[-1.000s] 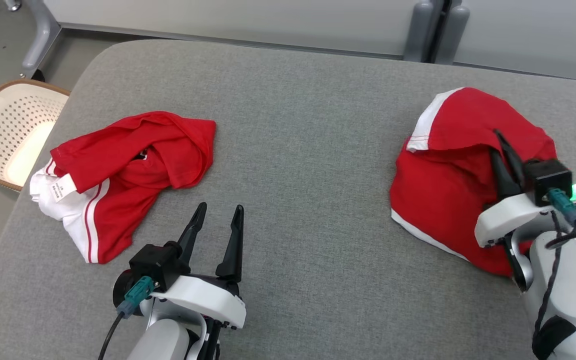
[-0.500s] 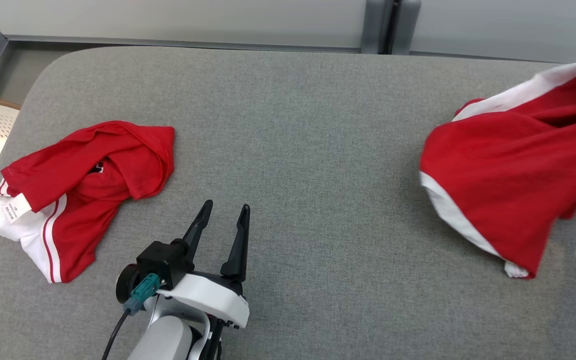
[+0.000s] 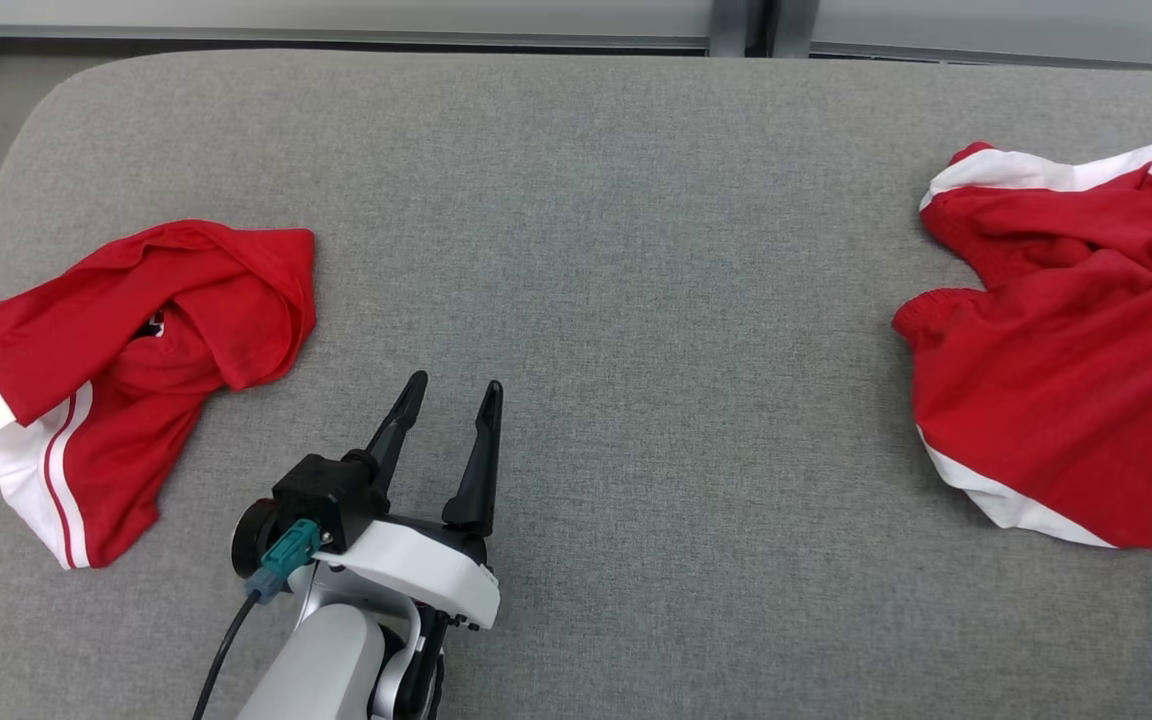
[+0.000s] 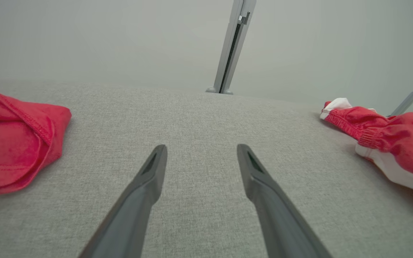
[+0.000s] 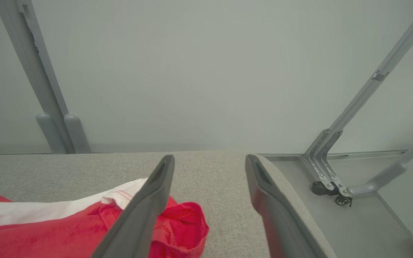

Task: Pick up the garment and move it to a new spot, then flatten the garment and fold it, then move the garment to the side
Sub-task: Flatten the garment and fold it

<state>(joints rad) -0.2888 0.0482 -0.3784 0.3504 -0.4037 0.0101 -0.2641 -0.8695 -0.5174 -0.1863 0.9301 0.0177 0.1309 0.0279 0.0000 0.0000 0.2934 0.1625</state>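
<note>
Right gripper [image 5: 210,159] just released: jaws wide, garment [image 5: 185,222] crumpled beneath its left finger. Left gripper [image 3: 454,385] also wide. Flattening likely comes next.

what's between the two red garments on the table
In the head view, bare tabletop runs between the left garment and the right garment; the open left tool sits over its near part.

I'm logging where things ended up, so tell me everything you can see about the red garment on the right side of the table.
The red garment is soft knit-looking cloth with white bands along its edges and a gathered, ribbed hem. It lies crumpled and unfolded on the grey fabric table, near its right end, partly cut off in the head view. The right tool is open close by, gripping nothing.
</note>
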